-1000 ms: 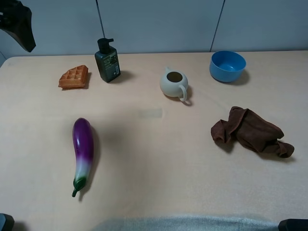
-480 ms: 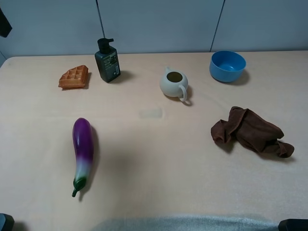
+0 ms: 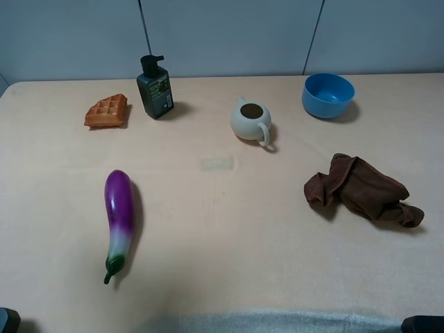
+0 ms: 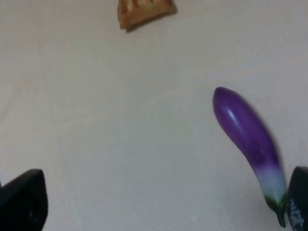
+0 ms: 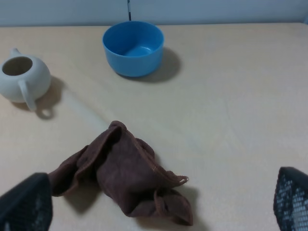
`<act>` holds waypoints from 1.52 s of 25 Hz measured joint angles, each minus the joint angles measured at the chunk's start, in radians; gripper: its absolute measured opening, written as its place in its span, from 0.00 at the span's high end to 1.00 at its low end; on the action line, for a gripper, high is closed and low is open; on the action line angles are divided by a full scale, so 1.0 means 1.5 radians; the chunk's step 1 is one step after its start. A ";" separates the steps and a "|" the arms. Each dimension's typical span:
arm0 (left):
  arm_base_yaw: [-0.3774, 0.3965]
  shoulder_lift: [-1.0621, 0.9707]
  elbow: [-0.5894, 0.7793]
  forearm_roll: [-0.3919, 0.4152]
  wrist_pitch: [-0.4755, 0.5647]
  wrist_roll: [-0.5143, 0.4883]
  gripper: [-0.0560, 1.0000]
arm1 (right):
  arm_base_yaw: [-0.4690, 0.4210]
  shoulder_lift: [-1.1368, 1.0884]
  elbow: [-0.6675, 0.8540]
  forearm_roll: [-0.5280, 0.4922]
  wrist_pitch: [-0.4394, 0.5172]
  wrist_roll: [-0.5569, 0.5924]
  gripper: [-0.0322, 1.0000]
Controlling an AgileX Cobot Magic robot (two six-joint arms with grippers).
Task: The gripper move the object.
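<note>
You have one waffle wedge to deal with, lying flat at the far left of the table, just beside the single dark pump bottle that stands upright to its right; the two look apart, not touching. From your left wrist camera only the near edge of the waffle shows, well away from the gripper. Count the rest as one each: a purple eggplant lying lengthwise nearer you on the left, a cream teapot near the middle, a blue bowl at the far right, and a crumpled brown cloth on the right. Compared with a second ago, the black arm end that hung in the upper left corner of the high view has gone from that corner; half a second ago only a sliver remained. Nothing on the table has shifted. Your left gripper has its jaws spread wide, holding nothing, with the eggplant near one tip. Your right gripper is likewise spread and empty, above the cloth, with the bowl and teapot beyond.
</note>
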 joint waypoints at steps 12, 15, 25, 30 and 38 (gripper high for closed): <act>0.003 -0.217 0.098 -0.001 0.000 0.002 0.01 | 0.000 0.000 0.000 0.000 0.000 0.000 0.30; 0.024 -0.258 0.131 -0.001 0.000 0.002 0.01 | 0.000 0.000 0.000 0.000 0.000 0.000 0.30; 0.118 -0.377 0.242 -0.001 -0.007 0.002 0.01 | 0.000 0.000 0.000 0.000 0.000 0.000 0.30; 0.131 -0.464 0.325 -0.001 -0.061 0.002 0.01 | 0.000 0.000 0.000 0.000 0.000 0.000 0.30; 0.131 -0.565 0.395 -0.006 -0.077 0.002 0.01 | 0.000 0.000 0.000 0.000 0.000 0.000 0.30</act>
